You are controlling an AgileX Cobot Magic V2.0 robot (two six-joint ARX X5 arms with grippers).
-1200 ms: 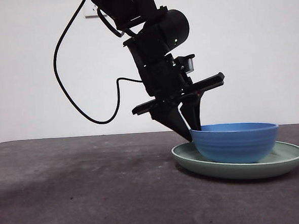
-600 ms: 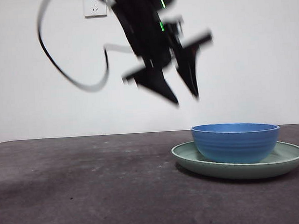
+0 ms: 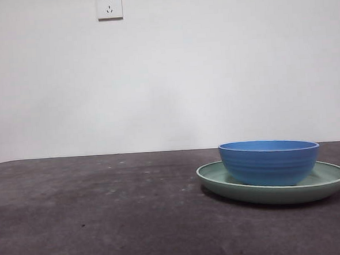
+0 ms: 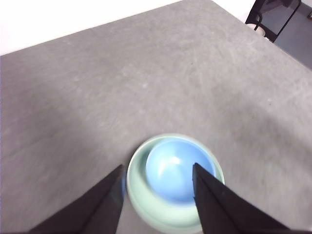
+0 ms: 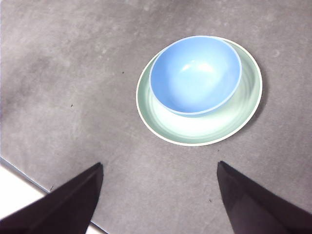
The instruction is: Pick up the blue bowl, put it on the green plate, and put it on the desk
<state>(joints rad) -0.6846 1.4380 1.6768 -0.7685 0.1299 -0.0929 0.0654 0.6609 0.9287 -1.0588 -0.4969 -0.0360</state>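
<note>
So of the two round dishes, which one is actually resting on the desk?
The green plate: wide, shallow, its underside on the desk. The blue bowl is narrower and taller, and sits inside the plate, off the desk.

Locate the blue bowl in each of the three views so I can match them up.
Front view: the glossy round ridged blue bowl stands at lower right, on the plate.
Left wrist view: same bowl is low and centre, seen from above between the left hand jaws, which are open.
Right wrist view: it is upper centre-right, well clear of the open right hand.
Shared landmark: the wide pale mint-green round plate under the bowl.
</note>
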